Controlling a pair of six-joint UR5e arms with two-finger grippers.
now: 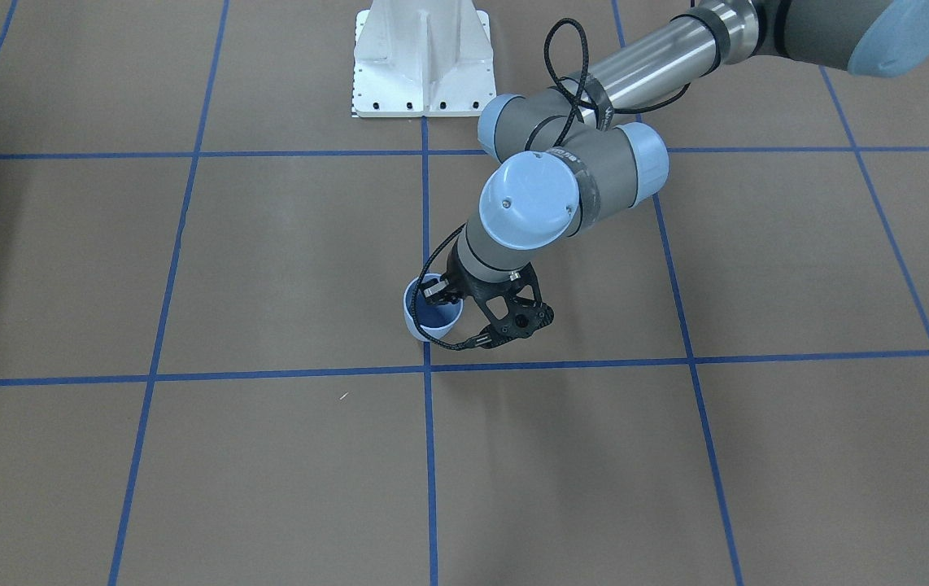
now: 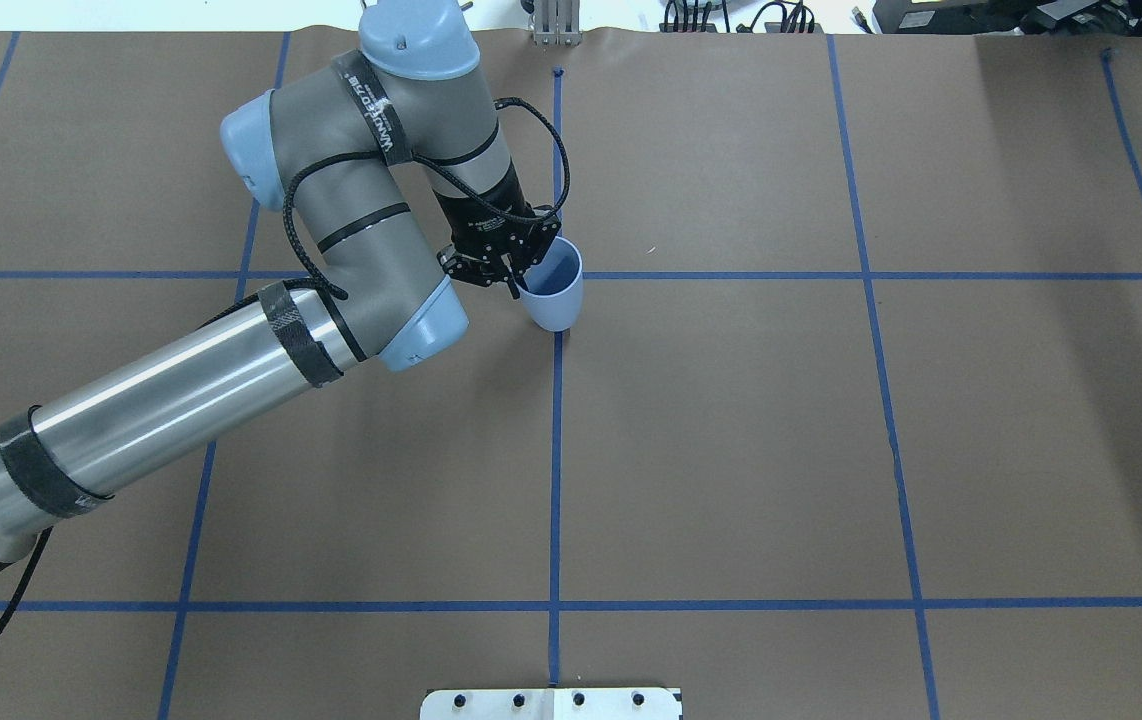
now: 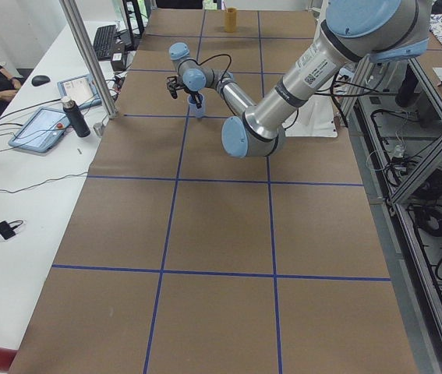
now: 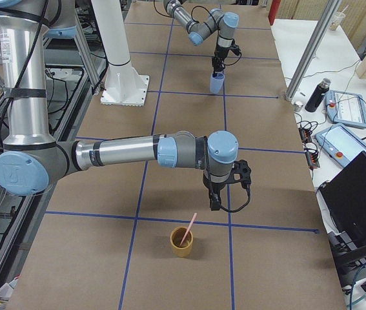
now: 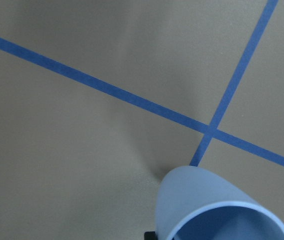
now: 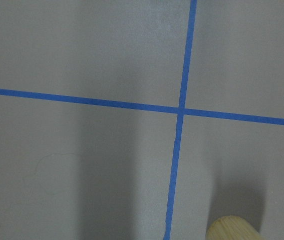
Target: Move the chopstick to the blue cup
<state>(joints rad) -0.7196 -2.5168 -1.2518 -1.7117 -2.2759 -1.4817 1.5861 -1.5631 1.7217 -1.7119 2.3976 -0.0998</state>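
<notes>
the left gripper is straddling the rim of the blue cup, jaws nearly shut, probably to steady it; the right gripper is hovering near the chopstick, open or closed i cannot tell.

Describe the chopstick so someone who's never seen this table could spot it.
Go to the table's end on the robot's right, where the right arm reaches out. Just beyond its jaws a small yellow cup stands on the brown paper. The chopstick is the thin pink stick leaning out of it, the only slender pink thing there.
</notes>
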